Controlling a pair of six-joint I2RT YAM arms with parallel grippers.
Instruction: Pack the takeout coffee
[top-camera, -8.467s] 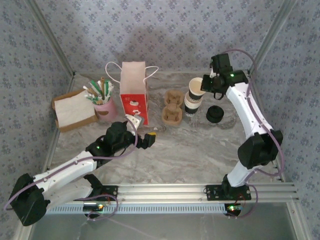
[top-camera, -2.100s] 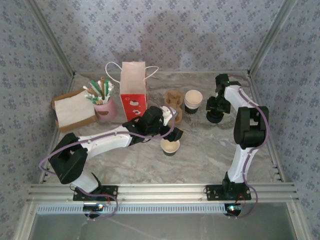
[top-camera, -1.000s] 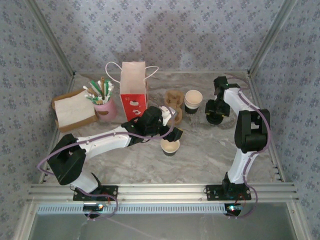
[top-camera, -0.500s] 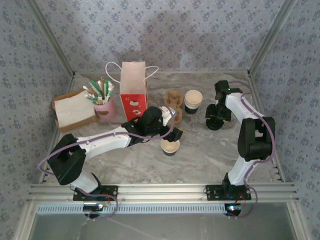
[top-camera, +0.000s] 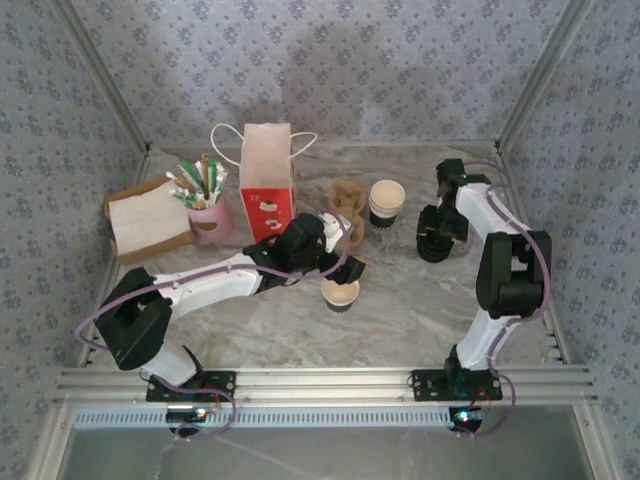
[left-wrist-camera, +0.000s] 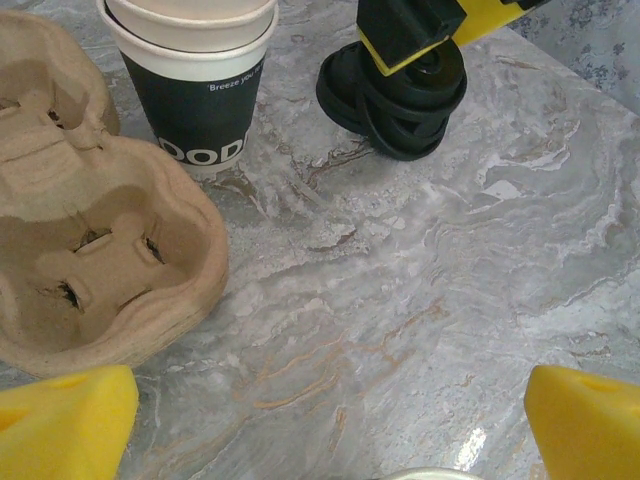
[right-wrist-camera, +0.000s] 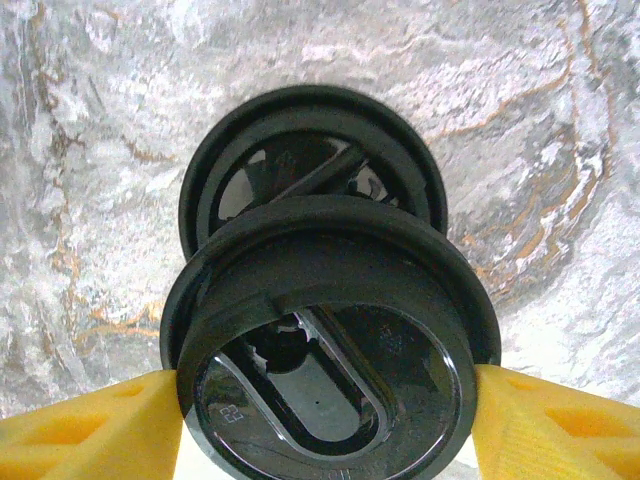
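The black paper cup stands open-topped at mid-table; its rim shows at the bottom of the left wrist view. My left gripper hangs just behind and above it, open, yellow fingers wide apart around bare marble. My right gripper is shut on a round black lid, its pads pressing the rim on both sides. That lid is held a little above another black lid lying on the table at the right.
A stack of black cups with white rims and a brown cup carrier stand behind the left gripper. The red paper bag, a pink holder of sticks and a napkin tray are at the back left.
My right gripper has come down to the right and now has the lid in it. The left arm has moved right, and the cup now stands at mid-table.
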